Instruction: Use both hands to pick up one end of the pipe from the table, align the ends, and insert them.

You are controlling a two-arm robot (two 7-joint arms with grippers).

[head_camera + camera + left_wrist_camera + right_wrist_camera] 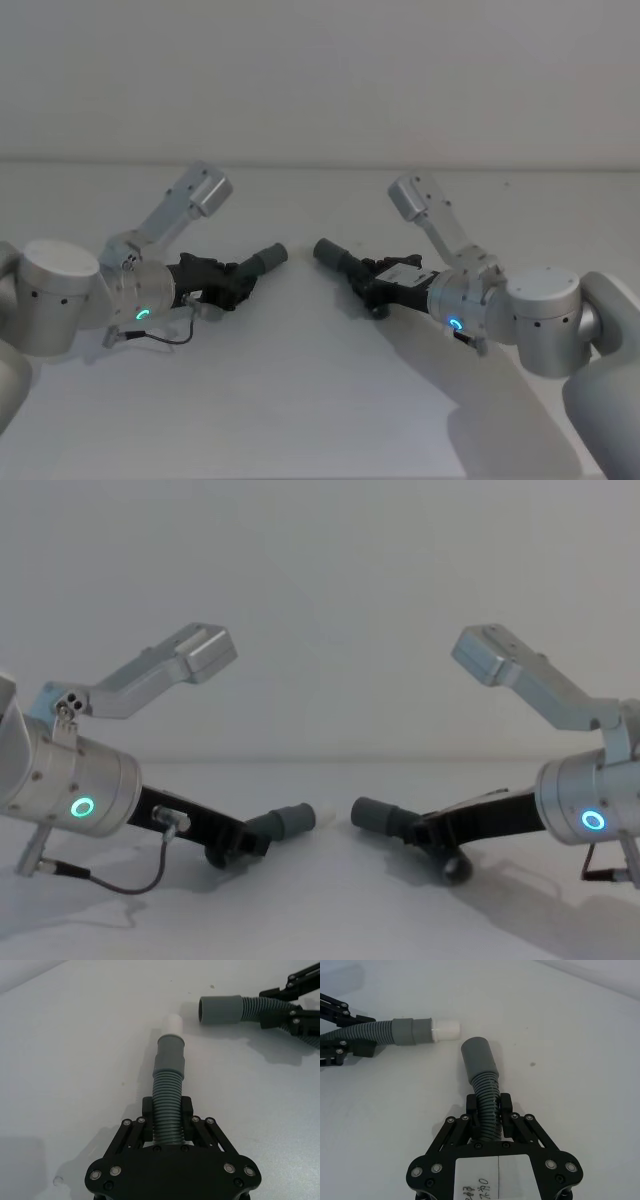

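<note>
here, in the head view, the left end effector point(238, 282) was clamped on the ribbed body of the left pipe piece point(268, 258), and the right end effector point(366, 284) likewise gripped the right pipe piece point(335, 257), both low over the white surface point(320, 400). in the left wrist view, the left piece's grey cuff point(169, 1055) carried a white tip point(171, 1024). in the right wrist view, the right piece's cuff point(478, 1057) stood apart from that tip. in the chest view, the two cuffs faced each other across a gap.
</note>
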